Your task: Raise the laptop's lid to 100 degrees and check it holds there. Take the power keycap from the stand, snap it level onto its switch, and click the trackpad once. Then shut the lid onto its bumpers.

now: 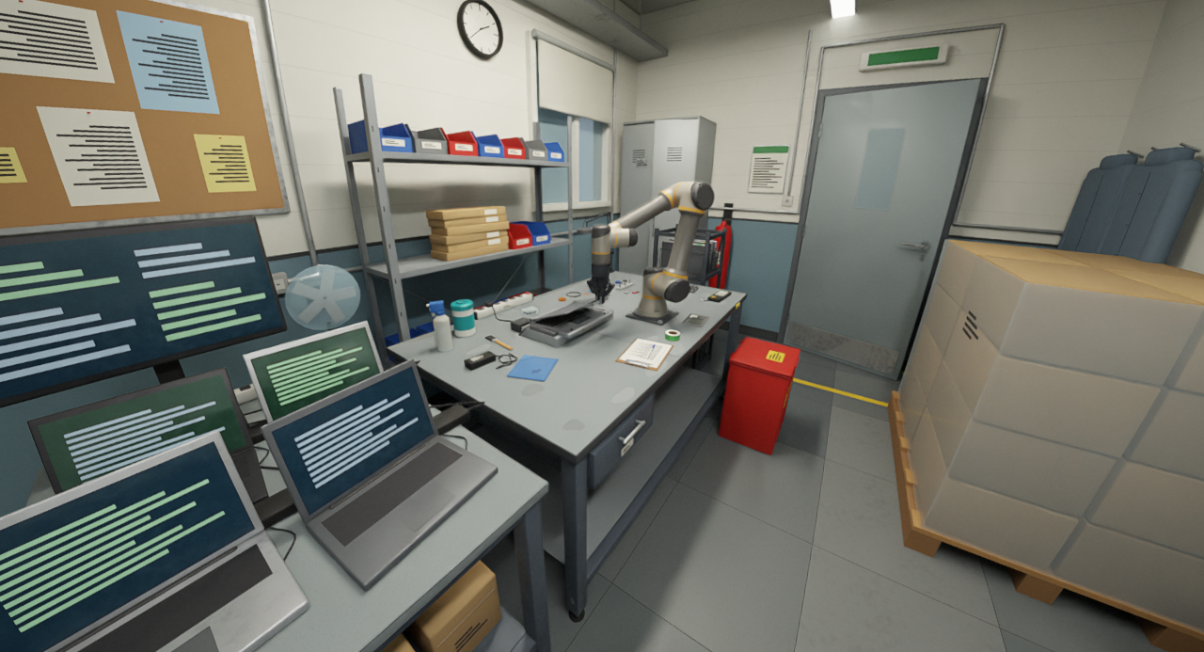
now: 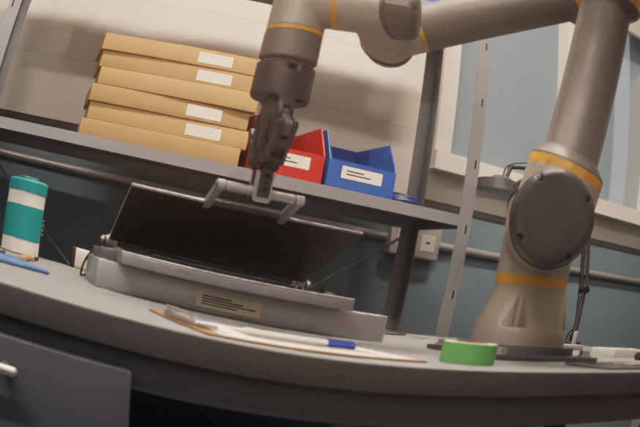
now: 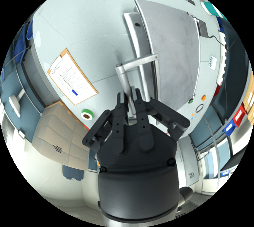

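A grey metal lid handle sits on the front edge of the laptop's lid, and my gripper is closed around its bar from above. The lid is dark inside and grey outside. It stands at a low angle over the laptop base, hinged at the side farthest from the second side camera. The keyboard, power switch and trackpad are hidden under the lid. Small parts lie on the bench past the laptop; I cannot make out the keycap or its stand.
The shelf with red and blue bins and stacked boxes runs close behind the gripper. A clipboard with a pen and a green tape roll lie near the laptop. The arm's base stands to the right.
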Tool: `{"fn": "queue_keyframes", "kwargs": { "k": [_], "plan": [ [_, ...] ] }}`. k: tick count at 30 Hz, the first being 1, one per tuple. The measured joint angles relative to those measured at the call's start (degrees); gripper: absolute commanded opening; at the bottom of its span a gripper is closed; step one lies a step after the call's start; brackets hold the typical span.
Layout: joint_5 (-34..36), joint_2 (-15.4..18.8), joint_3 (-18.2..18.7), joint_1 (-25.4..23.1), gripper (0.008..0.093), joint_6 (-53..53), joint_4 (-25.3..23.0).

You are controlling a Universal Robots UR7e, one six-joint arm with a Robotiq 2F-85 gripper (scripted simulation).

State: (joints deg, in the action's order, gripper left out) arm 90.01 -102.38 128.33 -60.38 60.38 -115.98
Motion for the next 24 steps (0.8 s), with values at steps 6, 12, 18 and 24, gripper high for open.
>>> {"fn": "queue_keyframes", "kwargs": {
  "k": [6,12,18,24],
  "plan": [
    [0.00,0.70,1.14,-0.50,0.0080,0.50,-1.84],
    [0.00,1.50,2.26,-0.95,0.0080,0.95,-3.75],
    [-0.02,2.13,3.02,-1.23,0.0080,1.23,-5.12],
    [-0.01,2.32,3.26,-1.32,0.0080,1.32,-5.57]
  ]
}}
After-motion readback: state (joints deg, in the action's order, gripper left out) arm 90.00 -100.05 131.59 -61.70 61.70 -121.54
